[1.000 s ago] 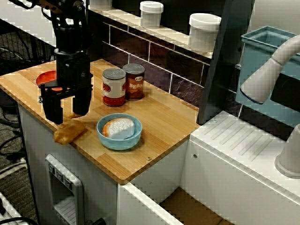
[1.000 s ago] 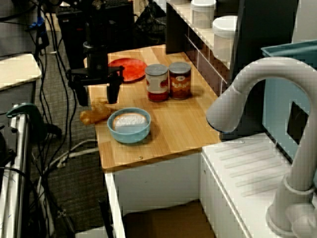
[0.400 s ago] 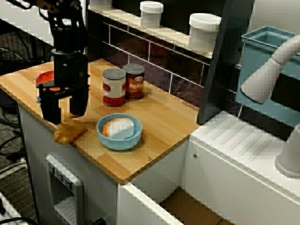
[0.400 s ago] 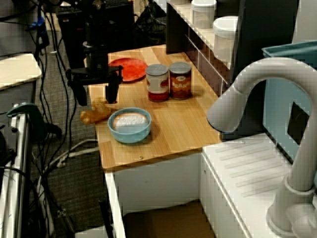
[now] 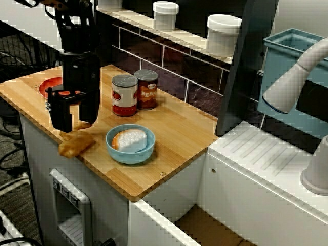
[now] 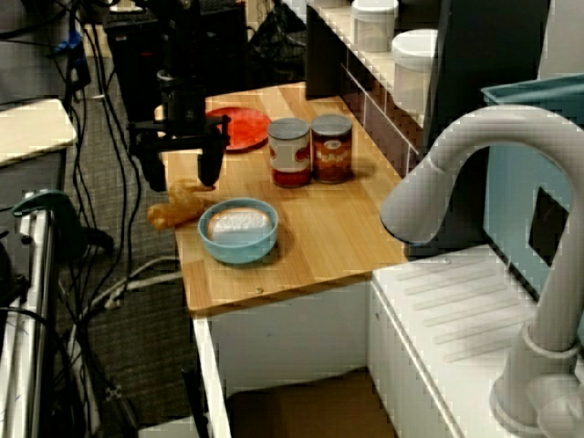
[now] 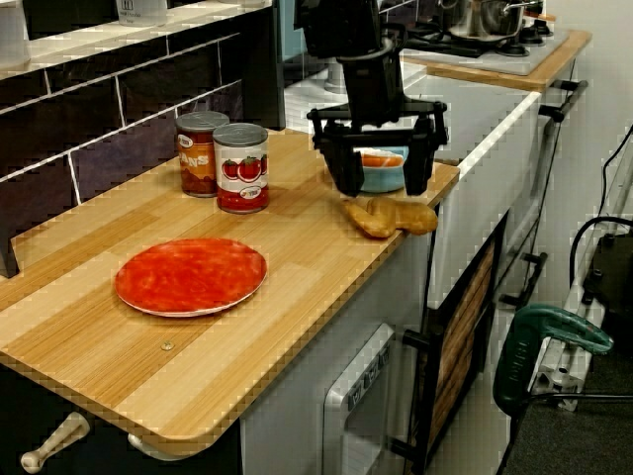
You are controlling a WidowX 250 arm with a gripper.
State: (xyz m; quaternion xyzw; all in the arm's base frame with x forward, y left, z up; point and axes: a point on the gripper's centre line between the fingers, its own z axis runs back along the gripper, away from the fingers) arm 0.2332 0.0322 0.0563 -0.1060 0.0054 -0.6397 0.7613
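While my pincer (image 5: 75,120) hangs open over the pastry (image 5: 76,143), both fingers (image 7: 348,178) point straight down with a wide gap between them and nothing in it. Tips look just above the pastry. From the plate-end view they seem apart from it, but I cannot tell for sure.

My call on doing this well: line up the gap over the thick middle, since from the front view I look set a bit back of it. Go across its short side, drop straight, and close softly, because it looks soft and likely to crush. Watch the edge too, as a sideways nudge could push it off.

Pastry is golden-brown, lumpy and elongated, like a croissant or a bread piece. It lies flat at the front edge of the wooden counter (image 5: 179,128), one end sticking out past the lip. It sits just beside the blue bowl (image 5: 128,156), not touching; the bowl has something pale and orange in it.

Two cans (image 5: 124,95) stand upright together behind the bowl, well clear of me. The red plate (image 7: 191,275) lies further along the counter.
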